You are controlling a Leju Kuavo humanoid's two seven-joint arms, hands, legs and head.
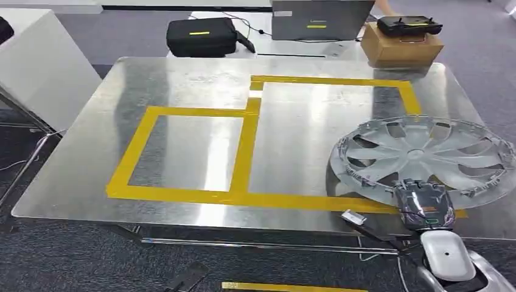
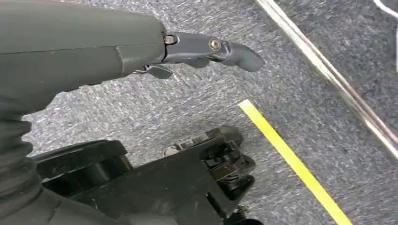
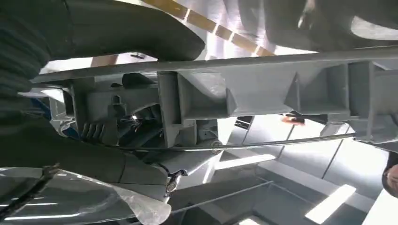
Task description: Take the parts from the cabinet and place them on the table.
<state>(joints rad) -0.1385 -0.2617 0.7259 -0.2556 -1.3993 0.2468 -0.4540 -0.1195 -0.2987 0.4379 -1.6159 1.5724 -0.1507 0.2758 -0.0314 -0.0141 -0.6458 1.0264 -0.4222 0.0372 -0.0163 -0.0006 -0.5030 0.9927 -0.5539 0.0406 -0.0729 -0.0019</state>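
Observation:
A silver wheel cover [image 1: 420, 152] lies over the right side of the shiny metal table [image 1: 182, 79], across the near right corner of the larger yellow-taped rectangle [image 1: 328, 80]. My right hand [image 1: 421, 205] grips its near rim from the table's front edge. In the right wrist view the ribbed underside of the cover's rim [image 3: 263, 89] sits between my thumb [image 3: 131, 28] and the fingers beneath it. The cover does not rest flat on the table. My left hand [image 2: 202, 49] hangs over the grey carpet with a black plastic part in it.
A smaller yellow-taped rectangle [image 1: 182, 152] marks the table's left half. Beyond the far edge stand a black case [image 1: 201, 36], a laptop [image 1: 319, 19] and a cardboard box [image 1: 400, 47] with a black controller [image 1: 409, 25] on it. A white cabinet [image 1: 36, 67] stands at the left.

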